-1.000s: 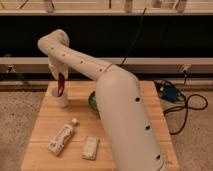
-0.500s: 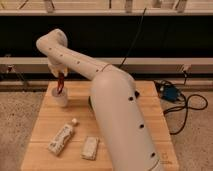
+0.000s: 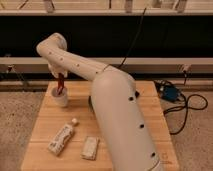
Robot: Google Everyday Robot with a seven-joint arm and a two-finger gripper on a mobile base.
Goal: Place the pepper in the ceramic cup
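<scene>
The white ceramic cup [image 3: 60, 98] stands upright on the far left part of the wooden table [image 3: 55, 117]. The dark red pepper [image 3: 60, 84] hangs point-down right over it, its lower tip at or just inside the cup's rim. My gripper [image 3: 58, 76] is directly above the cup, at the end of the white arm [image 3: 115, 110], and is opening at the pepper's upper end. The arm reaches in from the lower right and fills much of the view.
A white bottle [image 3: 61, 138] lies on its side at the table's front left, with a small pale packet [image 3: 90, 147] beside it. A blue box with black cables [image 3: 170, 93] sits off the right edge. A dark rail wall runs behind the table.
The pepper has come down a little toward the cup's mouth. The arm's bulk has shifted and now hides the green bowl seen behind it earlier.
</scene>
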